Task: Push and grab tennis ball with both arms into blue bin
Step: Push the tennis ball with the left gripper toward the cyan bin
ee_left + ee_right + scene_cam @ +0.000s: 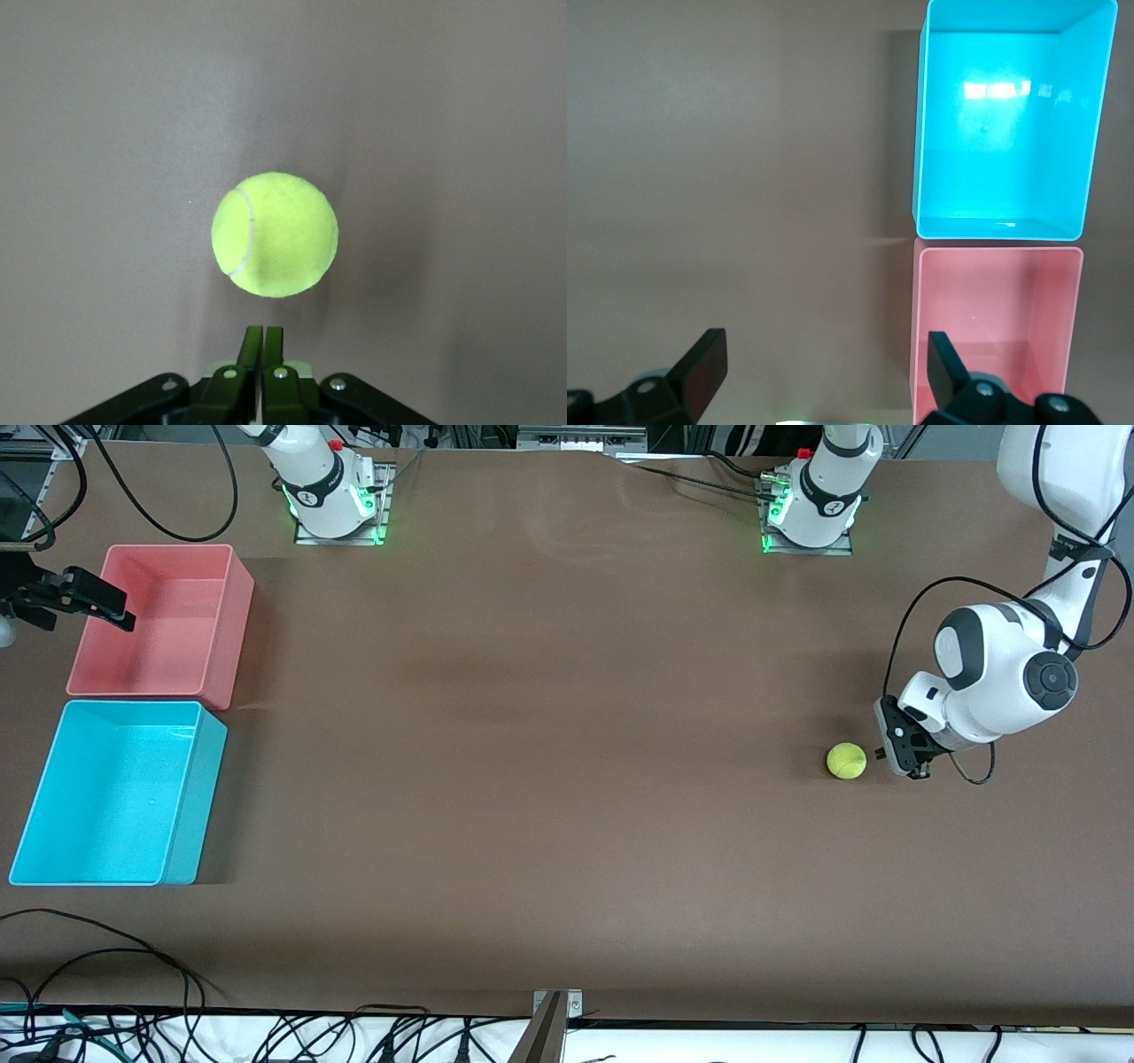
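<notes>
The tennis ball (846,761) (275,234) lies on the brown table toward the left arm's end. My left gripper (904,751) (264,332) is low beside it, still farther toward that end, shut and holding nothing; its fingertips point at the ball with a small gap between them. The blue bin (204,779) (1090,133) stands at the right arm's end of the table, with nothing in it. My right gripper (84,607) (824,372) hangs open and holds nothing up by the pink bin, one finger (943,363) over its rim.
A pink bin (226,638) (1067,336) with nothing in it stands against the blue bin, farther from the front camera. Bare brown table stretches between the ball and the bins. Cables (106,957) lie along the table's edge nearest the front camera.
</notes>
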Motion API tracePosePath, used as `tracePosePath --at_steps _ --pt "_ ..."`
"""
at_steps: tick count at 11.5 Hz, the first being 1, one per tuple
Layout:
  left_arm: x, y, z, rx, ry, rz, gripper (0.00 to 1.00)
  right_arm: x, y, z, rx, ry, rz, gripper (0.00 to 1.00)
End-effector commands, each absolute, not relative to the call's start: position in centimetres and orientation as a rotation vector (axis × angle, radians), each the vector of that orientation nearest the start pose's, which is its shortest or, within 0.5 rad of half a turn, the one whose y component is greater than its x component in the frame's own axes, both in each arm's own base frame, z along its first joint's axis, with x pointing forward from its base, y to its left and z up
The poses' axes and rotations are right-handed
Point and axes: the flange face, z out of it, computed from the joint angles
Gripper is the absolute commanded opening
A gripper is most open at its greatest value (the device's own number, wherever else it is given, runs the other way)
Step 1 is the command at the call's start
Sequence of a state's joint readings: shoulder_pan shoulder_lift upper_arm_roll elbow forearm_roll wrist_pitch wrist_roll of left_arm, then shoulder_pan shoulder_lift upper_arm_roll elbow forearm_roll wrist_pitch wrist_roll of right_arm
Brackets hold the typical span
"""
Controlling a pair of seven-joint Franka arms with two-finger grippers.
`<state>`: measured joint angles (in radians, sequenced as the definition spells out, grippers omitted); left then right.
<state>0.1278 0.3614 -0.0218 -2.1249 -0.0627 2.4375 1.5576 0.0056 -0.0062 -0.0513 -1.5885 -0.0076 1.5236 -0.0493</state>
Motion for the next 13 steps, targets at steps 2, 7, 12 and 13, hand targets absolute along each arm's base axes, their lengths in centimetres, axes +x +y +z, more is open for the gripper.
tracePosePath --at_steps 2,7,12,13 --pt "56.9 7.6 21.7 -2.367 2.140 -0.008 0.00 54.8 -2.8 62.2 -3.129 0.012 0.086 1.00" --pt "57.4 7.1 20.9 -2.235 2.201 0.032 0.00 54.8 -2.8 62.2 -3.129 0.012 0.083 1.00" --pt "57.2 7.1 19.8 -2.247 2.208 0.047 0.00 54.8 -2.8 62.2 -3.129 0.012 0.081 1.00" --pt "57.3 7.1 19.7 -2.251 2.197 0.034 0.00 54.8 -2.8 62.2 -3.129 0.014 0.081 1.00"
